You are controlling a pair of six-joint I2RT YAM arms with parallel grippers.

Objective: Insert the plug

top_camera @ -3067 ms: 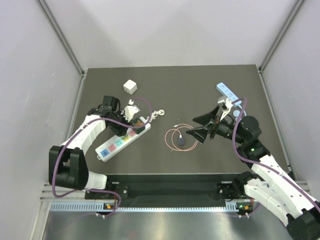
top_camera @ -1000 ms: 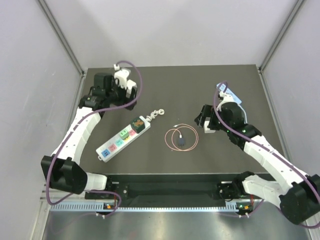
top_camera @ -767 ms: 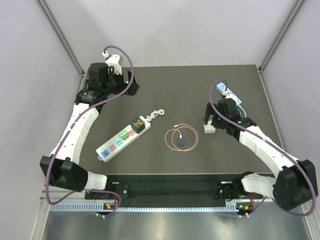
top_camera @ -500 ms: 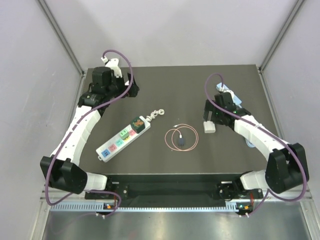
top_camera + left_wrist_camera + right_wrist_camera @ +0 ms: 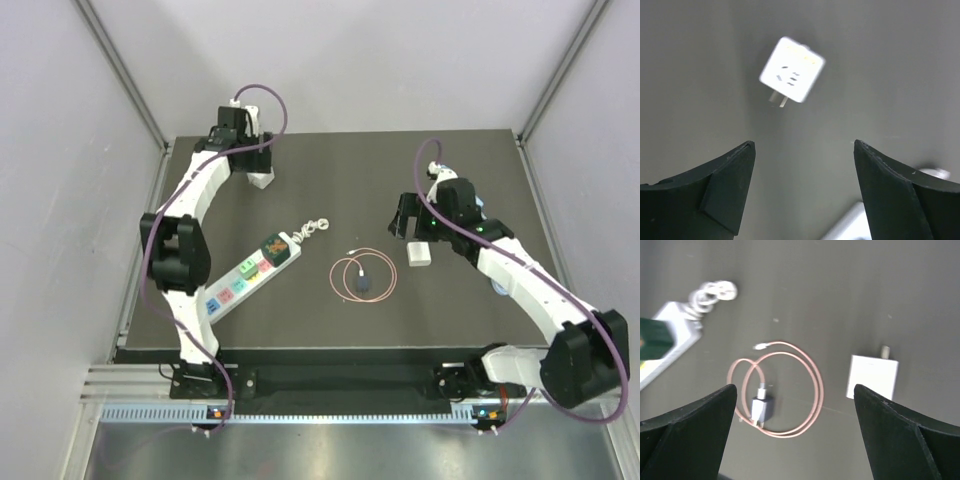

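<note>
A white cube plug (image 5: 792,70) with two metal prongs lies on the dark table at the back left, also visible from above (image 5: 263,181). My left gripper (image 5: 802,150) hovers just short of it, open, with nothing between the fingers; from above, the left gripper (image 5: 256,162) sits right over the cube. The white power strip (image 5: 245,275) with coloured sockets lies diagonally at centre left, and a green plug (image 5: 655,332) sits in its far end. My right gripper (image 5: 795,390) hangs open and empty above a coiled pink cable (image 5: 775,390) with a dark charger plug (image 5: 761,407).
A flat white adapter (image 5: 872,376) lies right of the coil, below the right gripper (image 5: 410,225). A coiled white cord (image 5: 316,228) trails from the strip's far end. A blue and white strip (image 5: 478,205) is partly hidden behind the right arm. Grey walls enclose the table.
The left arm has moved back from the power strip to the white cube, and its jaws have opened wide. The right gripper has come down toward the flat adapter.
</note>
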